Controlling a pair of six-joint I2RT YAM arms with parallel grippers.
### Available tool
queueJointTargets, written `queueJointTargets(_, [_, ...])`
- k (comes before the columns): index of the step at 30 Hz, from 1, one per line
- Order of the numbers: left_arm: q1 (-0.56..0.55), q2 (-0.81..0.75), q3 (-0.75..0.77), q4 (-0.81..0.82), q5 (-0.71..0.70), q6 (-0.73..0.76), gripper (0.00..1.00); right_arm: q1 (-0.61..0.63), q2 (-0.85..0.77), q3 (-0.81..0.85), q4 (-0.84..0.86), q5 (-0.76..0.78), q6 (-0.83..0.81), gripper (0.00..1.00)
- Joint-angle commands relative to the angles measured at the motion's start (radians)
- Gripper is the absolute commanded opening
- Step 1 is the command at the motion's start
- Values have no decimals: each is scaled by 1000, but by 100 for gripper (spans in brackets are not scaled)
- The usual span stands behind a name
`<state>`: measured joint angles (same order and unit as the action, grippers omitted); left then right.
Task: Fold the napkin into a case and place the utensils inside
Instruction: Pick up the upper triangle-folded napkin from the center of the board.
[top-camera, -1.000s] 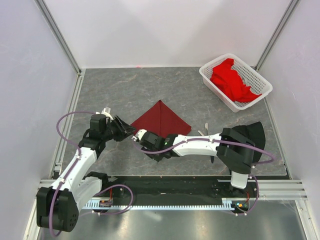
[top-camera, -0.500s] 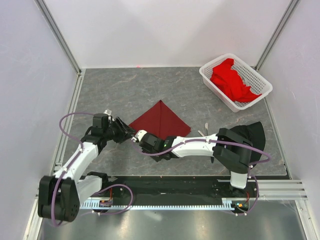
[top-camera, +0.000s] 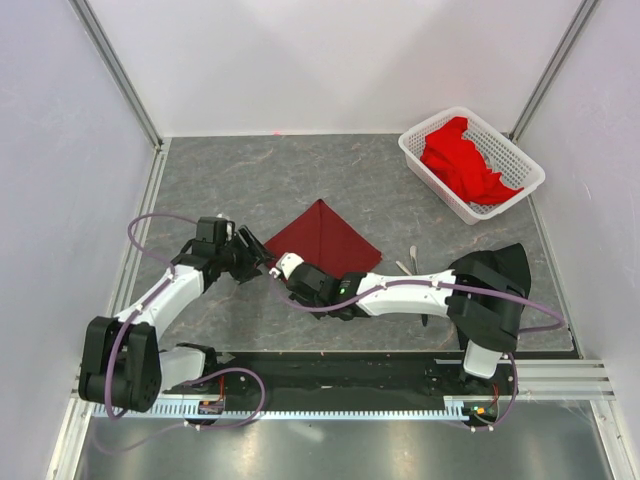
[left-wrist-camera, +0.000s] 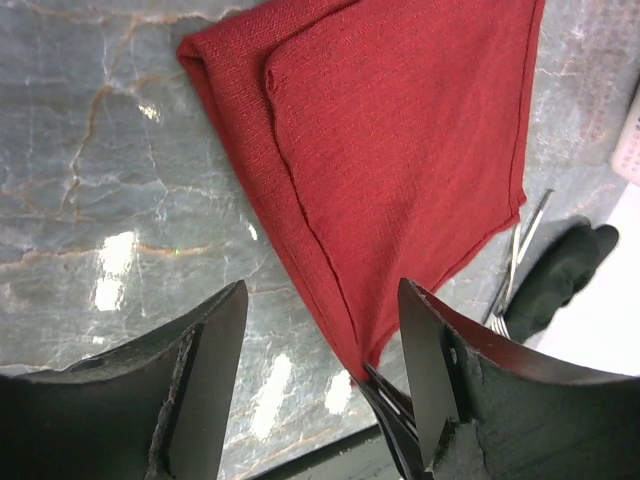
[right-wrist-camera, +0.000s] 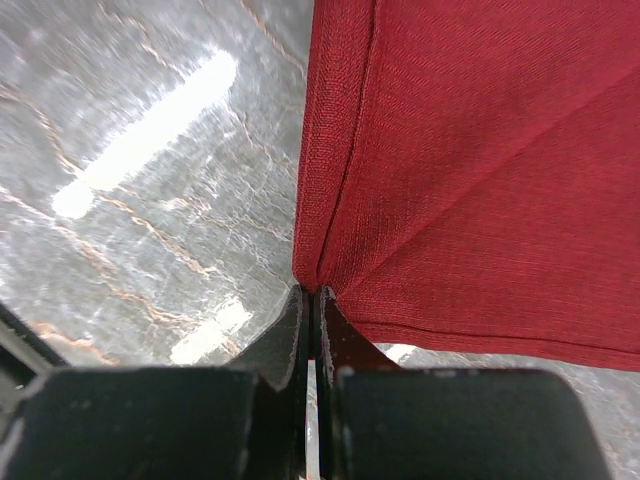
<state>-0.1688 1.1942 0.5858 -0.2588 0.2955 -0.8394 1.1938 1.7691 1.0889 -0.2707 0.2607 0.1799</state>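
The dark maroon napkin (top-camera: 322, 238) lies folded into a diamond on the grey table, its layered edges plain in the left wrist view (left-wrist-camera: 400, 150). My right gripper (top-camera: 279, 266) (right-wrist-camera: 310, 292) is shut on the napkin's near left corner (right-wrist-camera: 480, 170), and its thin black fingers (left-wrist-camera: 400, 410) show pinching that tip. My left gripper (top-camera: 258, 260) (left-wrist-camera: 322, 290) stands wide open right beside that corner, holding nothing. The silver utensils (top-camera: 408, 263) lie just right of the napkin, partly hidden by the right arm; the fork (left-wrist-camera: 520, 255) shows past the cloth's edge.
A white lattice basket (top-camera: 430, 185) holding bright red cloth (top-camera: 462, 160) stands at the back right. White walls with metal rails close the table on three sides. The right arm stretches across the table's front, over the utensils.
My right gripper has shut on the napkin's corner. The left gripper has opened wide and shifted slightly toward the back, close to that corner.
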Motion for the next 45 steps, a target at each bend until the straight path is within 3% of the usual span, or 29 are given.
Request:
queueJointTargets(1, [-9, 69, 60, -7, -56, 16, 70, -5, -68, 35, 7, 2, -7, 0])
queueJointTargets(18, [-15, 340, 186, -2, -157, -44, 66, -34, -103, 48, 11, -43, -2, 0])
queueJointTargets(27, [-15, 383, 180, 36, -199, -78, 59, -53, -125, 45, 21, -70, -5, 0])
queueJointTargets(36, [-15, 400, 193, 52, -222, -75, 36, -56, -117, 51, 22, -83, -3, 0])
queueJointTargets(43, [-12, 363, 207, 43, -229, -55, 3, -56, -112, 60, 19, -98, 0, 0])
queueJointTargets(45, [-8, 314, 215, 18, -233, -40, 2, -56, -115, 77, 2, -119, 3, 0])
